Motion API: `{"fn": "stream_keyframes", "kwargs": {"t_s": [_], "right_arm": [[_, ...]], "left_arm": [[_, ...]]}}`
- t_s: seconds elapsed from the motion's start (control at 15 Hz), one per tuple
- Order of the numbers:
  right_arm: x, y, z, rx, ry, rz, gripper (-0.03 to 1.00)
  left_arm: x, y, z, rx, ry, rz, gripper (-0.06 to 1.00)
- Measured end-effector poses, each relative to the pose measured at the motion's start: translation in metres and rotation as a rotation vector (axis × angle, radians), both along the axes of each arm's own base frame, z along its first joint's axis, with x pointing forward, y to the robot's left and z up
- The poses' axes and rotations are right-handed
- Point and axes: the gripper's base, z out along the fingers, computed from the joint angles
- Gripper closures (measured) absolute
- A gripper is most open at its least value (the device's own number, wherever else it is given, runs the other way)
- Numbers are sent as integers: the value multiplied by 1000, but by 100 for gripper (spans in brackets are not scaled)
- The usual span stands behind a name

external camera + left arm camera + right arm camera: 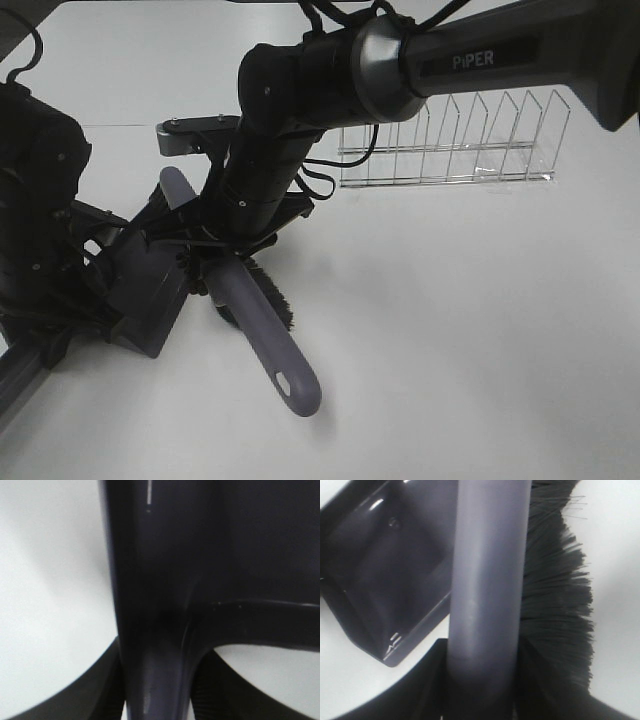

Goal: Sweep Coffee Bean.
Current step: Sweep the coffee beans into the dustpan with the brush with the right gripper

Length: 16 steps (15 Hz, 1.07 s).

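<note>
My right gripper (213,252) reaches across to the left and is shut on a brush's lavender handle (265,335). The black bristles (277,297) touch the table beside the dark grey dustpan (150,290). In the right wrist view the handle (487,580) runs between my fingers (420,690), with the bristles (555,595) on one side and the dustpan (385,580) on the other. My left gripper (157,700) is shut on the dustpan's handle (155,605), which fills its view. No coffee beans show in any view; the arm, brush and pan may hide them.
A clear wire dish rack (450,140) stands at the back right on the white table (480,330). The left arm's dark body (35,200) takes up the left edge. The right arm (330,80) spans the top of the exterior view.
</note>
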Motion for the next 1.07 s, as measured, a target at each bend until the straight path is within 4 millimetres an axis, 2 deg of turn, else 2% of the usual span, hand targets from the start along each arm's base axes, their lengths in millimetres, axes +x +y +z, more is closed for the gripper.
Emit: {"fn": "stream_keyframes", "kwargs": {"t_s": [0.4,0.67,1.07], "right_arm": [[5,10,2,174,27,-107,65],[13,7,3,220,35,-160,65],[31,6,26,281,18,-119,65]], "left_arm": [[0,0,0,-1,-1,12,61],[0,-1,0,-8,-9,24,61],[1,-3,-1,-25,-18,36,61]]}}
